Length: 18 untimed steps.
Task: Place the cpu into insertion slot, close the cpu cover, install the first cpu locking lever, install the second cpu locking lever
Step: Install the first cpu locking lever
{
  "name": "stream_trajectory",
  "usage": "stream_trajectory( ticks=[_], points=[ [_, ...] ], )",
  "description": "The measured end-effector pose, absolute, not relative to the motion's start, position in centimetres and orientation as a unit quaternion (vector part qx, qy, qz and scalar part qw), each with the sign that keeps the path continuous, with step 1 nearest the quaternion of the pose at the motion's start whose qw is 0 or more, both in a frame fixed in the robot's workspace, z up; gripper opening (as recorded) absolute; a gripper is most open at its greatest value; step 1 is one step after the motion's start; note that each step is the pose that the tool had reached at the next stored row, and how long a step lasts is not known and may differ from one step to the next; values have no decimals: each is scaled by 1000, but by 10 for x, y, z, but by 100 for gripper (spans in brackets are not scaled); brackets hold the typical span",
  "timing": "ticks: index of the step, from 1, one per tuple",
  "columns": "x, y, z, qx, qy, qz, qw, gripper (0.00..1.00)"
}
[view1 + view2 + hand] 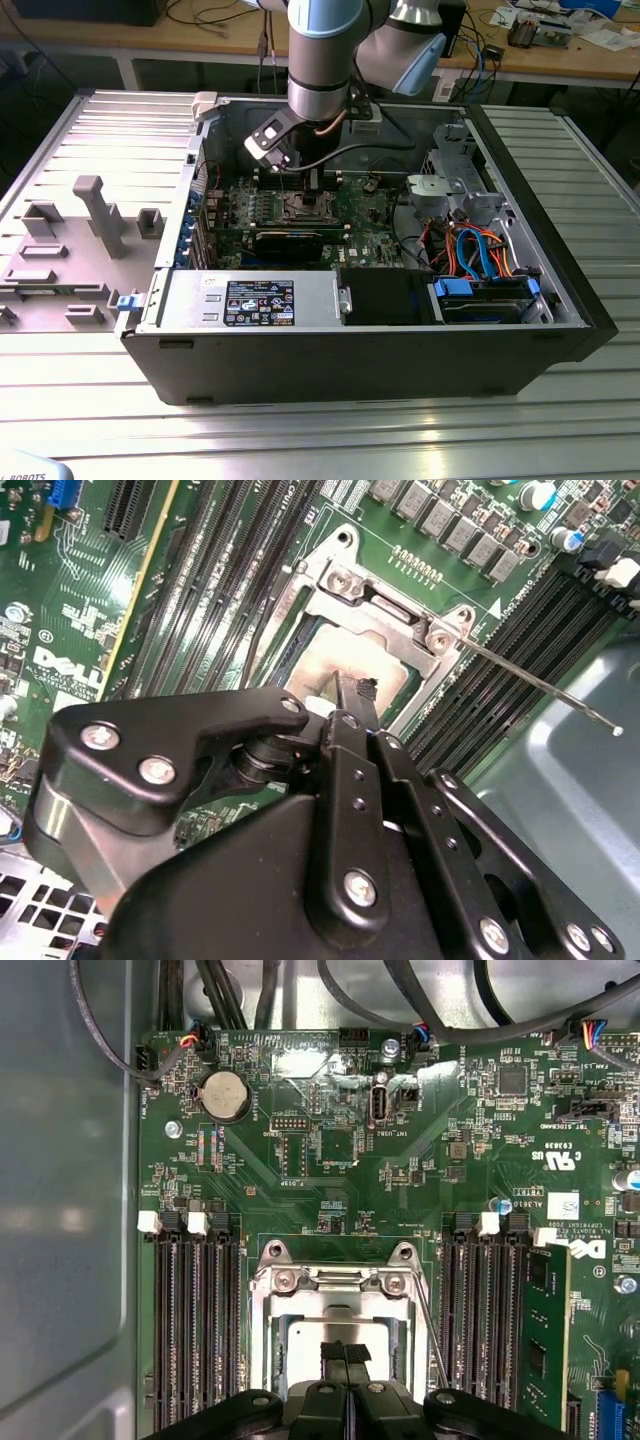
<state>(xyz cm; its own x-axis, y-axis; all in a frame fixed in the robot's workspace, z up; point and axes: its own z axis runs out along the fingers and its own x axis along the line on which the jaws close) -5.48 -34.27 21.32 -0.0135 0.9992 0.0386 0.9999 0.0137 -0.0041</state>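
An open black computer case (400, 360) sits on the ribbed grey metal table (300, 430), with a wooden bench (590, 62) behind. The black gripper (345, 1355), jaws together, partly hides the silver square cpu (305, 1335) in the shiny-rimmed insertion slot (308, 208).

1. We see an open computer case (400, 365) lying on a ribbed metal worktop (300, 435).
2. Inside lies a green motherboard (300, 1170) with a coin battery (225, 1095) and long black memory slots (195, 1320).
3. A silver power supply (250, 300) sits along the near wall, and blue and orange cables (480, 250) bunch toward the exterior view's right.
4. A grey fixture plate (70, 250) lies beside the case, on the exterior view's left.
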Motion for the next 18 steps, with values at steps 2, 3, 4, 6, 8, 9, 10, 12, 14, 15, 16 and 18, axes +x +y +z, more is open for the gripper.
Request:
stream_trajectory(
  ticks=[2,3,4,6,8,9,10,12,14,15,16,18],
  points=[
    [-55,-343,215,-702,-712,-12,15,11],
    [-55,-343,216,-702,-712,-12,15,11],
    [-55,-343,217,-702,-712,-12,15,11],
    [-55,-343,219,-702,-712,-12,15,11],
    [-55,-343,222,-702,-712,-12,15,11],
    [-55,-343,223,-702,-712,-12,15,11],
    [-55,-343,224,-702,-712,-12,15,11],
    [-55,-343,227,-702,-712,-12,15,11],
    [-55,-343,231,-702,-712,-12,15,11],
    [-55,-343,232,-702,-712,-12,15,11],
    [-55,-343,233,-702,-712,-12,15,11],
    [-55,-343,236,-702,-712,-12,15,11]
  ],
)
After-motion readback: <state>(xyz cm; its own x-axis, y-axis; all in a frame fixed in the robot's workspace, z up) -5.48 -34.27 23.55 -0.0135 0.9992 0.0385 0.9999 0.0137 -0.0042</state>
